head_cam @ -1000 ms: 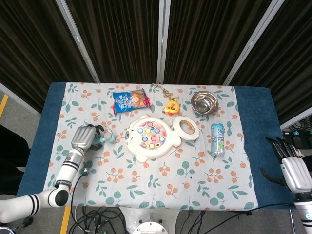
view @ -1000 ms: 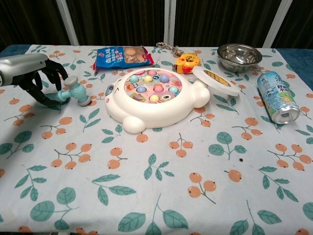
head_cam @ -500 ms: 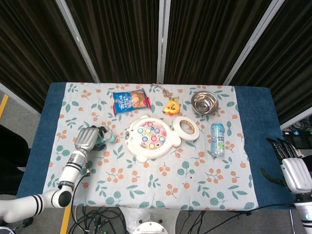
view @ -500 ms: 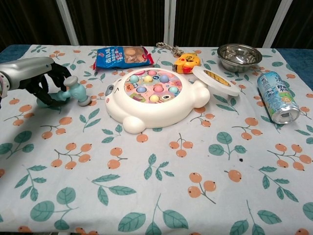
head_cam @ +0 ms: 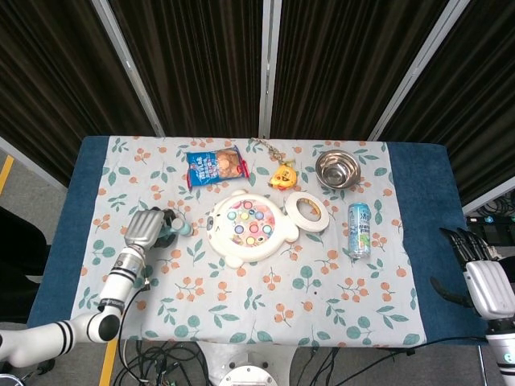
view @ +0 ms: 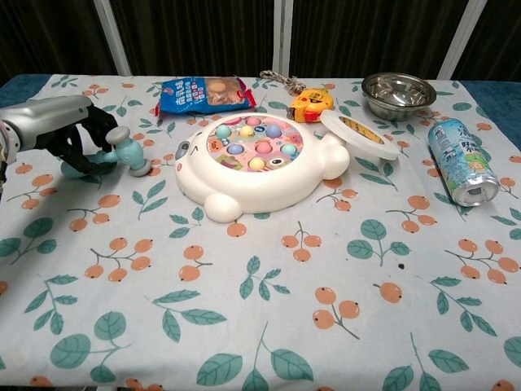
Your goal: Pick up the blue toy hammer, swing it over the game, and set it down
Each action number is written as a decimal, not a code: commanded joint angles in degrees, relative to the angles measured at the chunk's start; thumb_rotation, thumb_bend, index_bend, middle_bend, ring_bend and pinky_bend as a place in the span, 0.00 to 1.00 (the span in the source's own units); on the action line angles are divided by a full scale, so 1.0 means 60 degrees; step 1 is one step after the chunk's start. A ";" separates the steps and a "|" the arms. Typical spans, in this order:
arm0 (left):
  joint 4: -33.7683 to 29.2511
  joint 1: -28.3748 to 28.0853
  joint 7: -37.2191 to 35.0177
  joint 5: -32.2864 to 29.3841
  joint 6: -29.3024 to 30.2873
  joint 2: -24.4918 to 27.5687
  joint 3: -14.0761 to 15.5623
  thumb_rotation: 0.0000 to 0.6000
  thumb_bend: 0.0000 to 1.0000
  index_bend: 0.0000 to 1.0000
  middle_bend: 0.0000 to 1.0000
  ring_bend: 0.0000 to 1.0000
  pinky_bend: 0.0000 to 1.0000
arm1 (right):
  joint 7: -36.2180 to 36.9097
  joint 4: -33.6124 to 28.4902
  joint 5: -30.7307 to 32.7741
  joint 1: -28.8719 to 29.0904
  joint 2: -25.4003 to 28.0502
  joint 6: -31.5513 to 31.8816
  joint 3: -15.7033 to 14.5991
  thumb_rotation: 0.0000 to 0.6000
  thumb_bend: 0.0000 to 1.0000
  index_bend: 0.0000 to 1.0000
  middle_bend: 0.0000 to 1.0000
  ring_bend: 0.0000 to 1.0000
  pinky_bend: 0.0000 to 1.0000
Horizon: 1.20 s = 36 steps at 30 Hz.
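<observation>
The blue toy hammer lies on the tablecloth left of the game, its head pointing toward the game. My left hand hangs over its handle with the fingers curled around it; in the head view the left hand hides most of the handle. The game is a white animal-shaped board with coloured pegs at the table's middle. My right hand rests off the table's right edge, fingers apart, holding nothing.
Behind the game lie a blue snack bag, a yellow toy and a steel bowl. A white tape roll leans on the game's right side, and a can lies further right.
My left hand has shifted a little toward the game and its fingers have curled in from spread above the hammer to wrapped around the handle. The right hand has not moved.
</observation>
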 commanded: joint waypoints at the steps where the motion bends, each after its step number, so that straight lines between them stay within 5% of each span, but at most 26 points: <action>1: 0.0043 0.0005 -0.0019 0.0021 0.0006 -0.0032 -0.0010 0.97 0.33 0.45 0.47 0.33 0.44 | 0.0001 -0.0001 0.0005 -0.0003 0.0001 -0.0001 0.0000 1.00 0.20 0.00 0.12 0.00 0.00; 20: 0.0589 0.0169 -0.0904 0.0867 0.0114 -0.0250 0.0007 1.00 0.47 0.51 0.56 0.40 0.51 | 0.0030 0.0018 0.0041 -0.0039 0.0004 0.0015 0.0001 1.00 0.20 0.00 0.12 0.00 0.00; 36: 0.1035 -0.0216 -0.3872 0.4627 0.1527 0.0457 0.0072 1.00 0.60 0.55 0.64 0.50 0.73 | -0.0151 -0.0136 0.0052 -0.0301 0.0086 0.0395 -0.0006 1.00 0.20 0.00 0.12 0.00 0.00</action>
